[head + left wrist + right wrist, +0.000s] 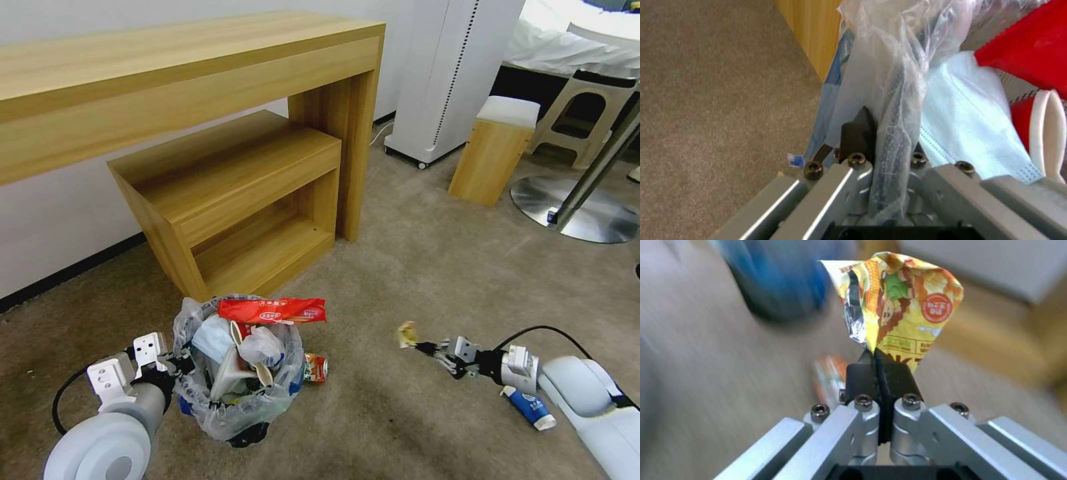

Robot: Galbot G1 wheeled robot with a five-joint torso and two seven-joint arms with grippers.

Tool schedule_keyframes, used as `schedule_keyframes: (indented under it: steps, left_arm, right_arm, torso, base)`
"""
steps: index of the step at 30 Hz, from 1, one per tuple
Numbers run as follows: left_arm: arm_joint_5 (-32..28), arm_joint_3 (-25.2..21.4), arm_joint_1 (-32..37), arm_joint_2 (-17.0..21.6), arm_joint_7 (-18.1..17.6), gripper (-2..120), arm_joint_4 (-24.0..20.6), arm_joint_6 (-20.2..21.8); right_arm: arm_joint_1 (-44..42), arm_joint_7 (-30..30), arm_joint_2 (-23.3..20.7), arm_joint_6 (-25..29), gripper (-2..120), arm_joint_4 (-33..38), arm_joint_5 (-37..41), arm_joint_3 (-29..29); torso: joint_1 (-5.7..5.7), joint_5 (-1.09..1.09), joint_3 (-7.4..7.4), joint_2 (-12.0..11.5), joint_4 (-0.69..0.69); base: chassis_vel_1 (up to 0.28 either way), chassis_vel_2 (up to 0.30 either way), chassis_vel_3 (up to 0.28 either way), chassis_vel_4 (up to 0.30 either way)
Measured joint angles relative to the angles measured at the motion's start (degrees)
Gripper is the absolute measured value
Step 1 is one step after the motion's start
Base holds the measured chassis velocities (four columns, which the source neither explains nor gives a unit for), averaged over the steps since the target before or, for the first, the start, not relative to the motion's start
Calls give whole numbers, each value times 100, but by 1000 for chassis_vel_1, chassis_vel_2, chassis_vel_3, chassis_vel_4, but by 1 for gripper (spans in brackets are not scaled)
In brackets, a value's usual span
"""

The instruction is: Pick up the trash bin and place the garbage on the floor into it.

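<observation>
The trash bin (pixel 233 400), black and lined with a crinkly plastic bag, is low over the beige floor (pixel 413 280) and heaped with garbage. A red wrapper (pixel 273 310) lies across its top, with a pale-blue mask (pixel 212 337) and crushed cups below. My left gripper (pixel 177 365) is shut on the bag-covered rim (pixel 896 110), next to the mask (pixel 969 123). My right gripper (pixel 427 348) holds a yellow wrapper (pixel 407 333) above the carpet, right of the bin. In the right wrist view the right gripper (pixel 880 363) pinches the wrapper (pixel 902 306). A crushed can (pixel 315 367) lies beside the bin.
A blue-white tube-like item (pixel 529 407) lies on the carpet under my right arm. A wooden desk (pixel 200 73) with a low shelf unit (pixel 233 200) stands behind the bin. A white appliance (pixel 453 73), a cushioned wooden stool (pixel 497 150) and a round metal base (pixel 580 210) are at the right.
</observation>
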Motion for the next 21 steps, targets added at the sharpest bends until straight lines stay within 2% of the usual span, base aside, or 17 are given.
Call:
schedule_keyframes:
  steps: [1,2,5,6,8,9,15,18,21]
  left_arm:
    - [4,16,-3,-1,0,0,11,1]
    - [4,16,-3,-1,0,0,11,1]
    - [11,56,-17,-3,2,0,30,6]
    - [11,56,-17,-3,2,0,30,6]
    - [13,60,-49,5,2,0,62,11]
    - [12,60,-59,11,2,0,75,11]
    - [14,111,-111,-11,1,0,140,16]
    - [30,159,-142,-21,1,0,164,22]
    - [46,192,-165,-27,-3,0,175,33]
  right_arm:
    - [126,-262,27,-40,0,78,437,-115]
    - [126,-262,27,-40,0,78,437,-115]
    - [483,-1246,74,-349,0,230,1099,-303]
    - [483,-1246,74,-349,0,230,1099,-303]
    - [757,-2336,87,-692,0,267,1264,-355]
    - [833,-2530,87,-734,0,266,1266,-373]
    - [1303,-2775,258,-875,0,26,1422,-719]
    - [1535,-2581,434,-894,0,-112,1532,-1060]
    - [1791,-2075,616,-860,0,-253,1719,-1609]
  torso:
    - [0,1,0,0,-1]
    - [0,1,0,0,-1]
    - [0,-1,0,0,0]
    - [0,-1,0,0,0]
    - [0,0,0,0,-1]
    - [0,0,0,0,-1]
    - [0,1,0,0,-1]
    - [0,0,0,0,-1]
    - [0,1,0,0,0]
  base:
    - [0,0,0,0]
    - [0,0,0,0]
    - [0,0,0,0]
    - [0,0,0,0]
    - [0,0,0,0]
    - [0,0,0,0]
    - [0,0,0,0]
    - [0,0,0,0]
    - [0,0,0,0]
